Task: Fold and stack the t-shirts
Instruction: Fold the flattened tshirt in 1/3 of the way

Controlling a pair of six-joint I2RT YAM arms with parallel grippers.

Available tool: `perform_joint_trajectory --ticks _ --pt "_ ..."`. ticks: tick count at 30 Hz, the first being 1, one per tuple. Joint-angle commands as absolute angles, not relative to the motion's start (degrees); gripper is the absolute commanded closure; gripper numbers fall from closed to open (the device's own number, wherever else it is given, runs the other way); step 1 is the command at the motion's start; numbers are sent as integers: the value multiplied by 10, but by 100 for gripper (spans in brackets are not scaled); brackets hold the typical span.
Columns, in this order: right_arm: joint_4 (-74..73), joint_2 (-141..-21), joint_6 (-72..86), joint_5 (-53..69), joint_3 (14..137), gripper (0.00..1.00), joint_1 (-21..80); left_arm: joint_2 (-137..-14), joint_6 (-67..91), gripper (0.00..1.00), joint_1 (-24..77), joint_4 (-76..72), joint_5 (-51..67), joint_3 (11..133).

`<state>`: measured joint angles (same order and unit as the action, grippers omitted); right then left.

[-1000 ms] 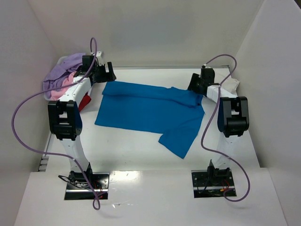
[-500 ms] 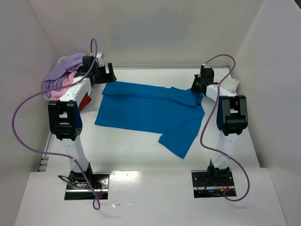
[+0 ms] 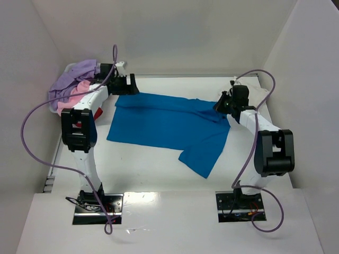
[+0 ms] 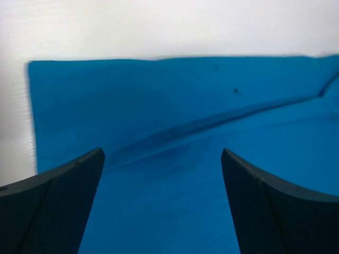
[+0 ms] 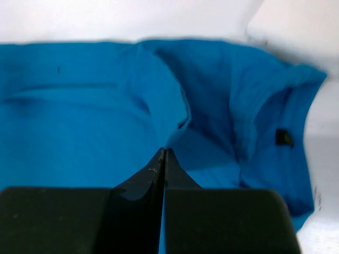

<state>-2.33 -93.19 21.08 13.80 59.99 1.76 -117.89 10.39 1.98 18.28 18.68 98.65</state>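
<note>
A bright blue t-shirt (image 3: 159,124) lies spread on the white table, one sleeve pointing toward the near side. My left gripper (image 3: 130,84) hovers open over its far left corner, with blue cloth (image 4: 175,106) showing between the wide-apart fingers (image 4: 69,201). My right gripper (image 3: 220,103) sits at the shirt's far right end by the collar. Its jaws (image 5: 164,151) are pressed together on a raised pucker of the blue cloth (image 5: 79,106). Lavender (image 3: 74,74), pink (image 3: 74,98) and dark red (image 3: 95,114) t-shirts are heaped at the far left. A white t-shirt (image 3: 259,95) lies behind the right gripper.
The heap of shirts rests in a white basket (image 3: 54,110) against the left wall. White walls close in the table on the left, back and right. Purple cables loop from both arms above the table.
The right gripper has closed at the shirt's collar end, and that arm's elbow has swung out to the right. The left gripper has shifted right, over the shirt's far left corner.
</note>
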Motion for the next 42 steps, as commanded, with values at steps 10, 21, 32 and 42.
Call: perform_joint_trajectory --ticks 10,21,32,42 --pt "-49 -779 258 233 454 99 97 -1209 16 1 105 179 308 1004" --pt "-155 -776 278 117 496 20 163 -1287 47 1 135 185 327 1092" --pt "-64 -869 266 16 583 32 143 -1326 52 1 142 179 280 1125" --pt "-11 -1018 267 24 658 54 143 -1366 89 1 142 179 253 1147"
